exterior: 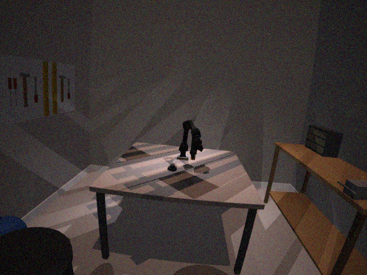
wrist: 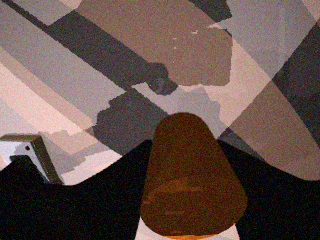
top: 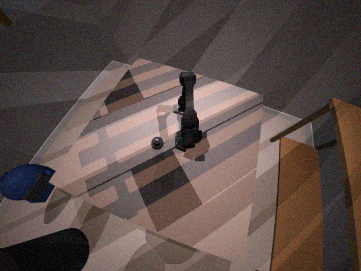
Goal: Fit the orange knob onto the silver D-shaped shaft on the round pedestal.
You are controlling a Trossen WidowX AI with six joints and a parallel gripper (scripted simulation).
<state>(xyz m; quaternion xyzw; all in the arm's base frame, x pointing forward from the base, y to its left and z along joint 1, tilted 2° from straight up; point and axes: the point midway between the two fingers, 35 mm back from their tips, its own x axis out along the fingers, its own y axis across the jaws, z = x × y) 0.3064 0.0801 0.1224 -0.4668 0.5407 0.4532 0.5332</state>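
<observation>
The orange knob (wrist: 192, 185) (exterior: 193, 157) is between the fingers of my gripper (wrist: 183, 146) (top: 180, 146) (exterior: 193, 154), which is shut on it. In the wrist view the knob is large and mostly in shade, with its wider end at the bottom of the frame. In the exterior view its lower end shows as a small brown tip that appears to be above the table. The round pedestal (top: 157, 143) (exterior: 171, 167) stands left of the gripper, with the shaft (top: 157, 140) upright at its centre. I cannot make out the pedestal in the wrist view. The knob's hole and the shaft's flat side are not visible.
The arm's light base plate (exterior: 182, 157) stands behind the pedestal on the table (top: 227, 180) (exterior: 237, 192), and its corner bracket (wrist: 22, 145) shows in the wrist view. Striped shadows cross the tabletop. A wooden shelf (top: 297, 180) (exterior: 320, 168) stands off to the right.
</observation>
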